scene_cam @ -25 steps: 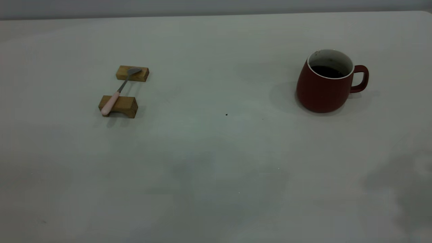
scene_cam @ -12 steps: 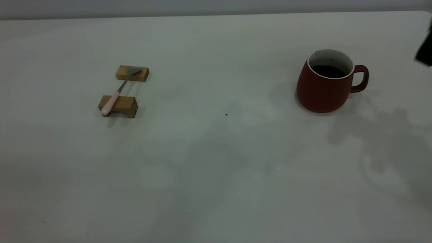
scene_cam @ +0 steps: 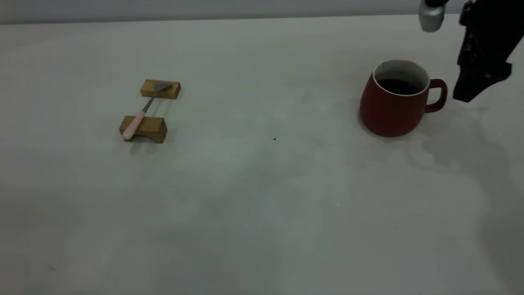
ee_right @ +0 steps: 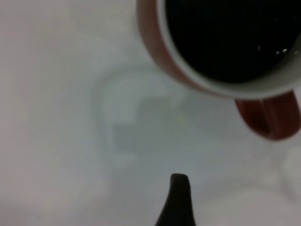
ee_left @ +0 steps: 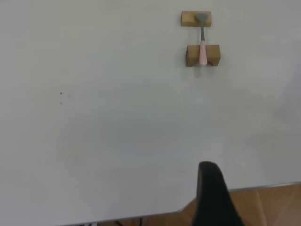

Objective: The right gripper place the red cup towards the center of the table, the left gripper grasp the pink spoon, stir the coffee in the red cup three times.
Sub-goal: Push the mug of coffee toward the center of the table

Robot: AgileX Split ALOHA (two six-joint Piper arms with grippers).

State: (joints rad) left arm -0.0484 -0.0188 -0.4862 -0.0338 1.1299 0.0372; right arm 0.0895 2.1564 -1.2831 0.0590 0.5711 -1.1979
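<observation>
The red cup (scene_cam: pixel 391 108) stands on the table (scene_cam: pixel 262 184) at the right, with dark coffee (scene_cam: pixel 397 86) inside and its handle turned right. My right gripper (scene_cam: pixel 470 92) hangs just right of that handle, apart from it. In the right wrist view the red cup (ee_right: pixel 188 80) and its coffee (ee_right: pixel 230 33) lie close below, and a dark tip of the right gripper (ee_right: pixel 178 197) shows. The pink spoon (scene_cam: pixel 143 110) lies across two wooden blocks at the left. The left wrist view shows the pink spoon (ee_left: pixel 202 42) far off and part of my left gripper (ee_left: pixel 211 193) by the table edge.
The two wooden blocks (scene_cam: pixel 160 89) (scene_cam: pixel 144 128) hold the spoon off the surface. A silver-grey cylinder (scene_cam: pixel 430 16) on the right arm hangs above the cup. Brown floor (ee_left: pixel 263 202) shows past the table's edge near the left gripper.
The right arm has come in from the right edge and dropped to beside the cup's handle. Cup, spoon and blocks have not moved.
</observation>
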